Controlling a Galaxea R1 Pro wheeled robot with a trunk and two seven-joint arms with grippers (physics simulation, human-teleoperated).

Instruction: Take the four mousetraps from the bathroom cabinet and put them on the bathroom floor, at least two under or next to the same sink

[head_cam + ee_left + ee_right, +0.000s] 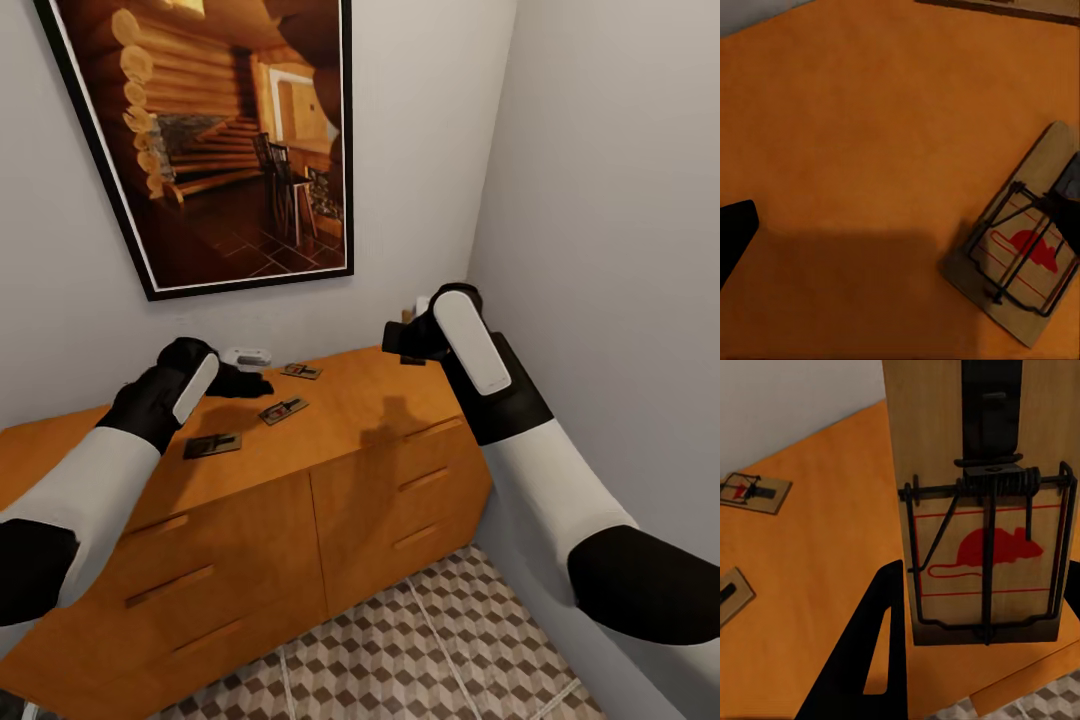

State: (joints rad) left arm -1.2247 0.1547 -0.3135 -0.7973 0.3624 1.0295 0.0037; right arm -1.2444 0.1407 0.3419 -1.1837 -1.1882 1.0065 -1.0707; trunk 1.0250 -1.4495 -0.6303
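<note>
While the right gripper (405, 345) hangs above the right rear part of the cabinet (300, 480), one mousetrap (982, 510) sits clamped between its fingers, board upright before the right wrist camera, with the dark spring bar and red mouse print facing the lens. Three further mousetraps lie flat on the cabinet top: one near the back wall (301, 371), one toward the middle (283, 410), and one nearest the front edge (212, 445). The left gripper (245, 382) hovers low over the cabinet top, just left of the rear trap; in the left wrist view a trap (1020, 247) lies close by one dark fingertip (735, 232), untouched, and the fingers appear spread and hold nothing. A small white part of the left gripper shows against the wall, and a framed picture of a log interior (215, 140) hangs above. The patterned bathroom floor (440, 650) shows below the cabinet front. Judged from its build, each trap is a light, stiff wooden board, likely slick on its flat faces, with wire parts that could snag or shift under pressure. The safest hold is judged to be across the bare long edges of the board, away from the spring and bar, with the fingers lowered flat to the cabinet top so that the thin board does not slide away.
</note>
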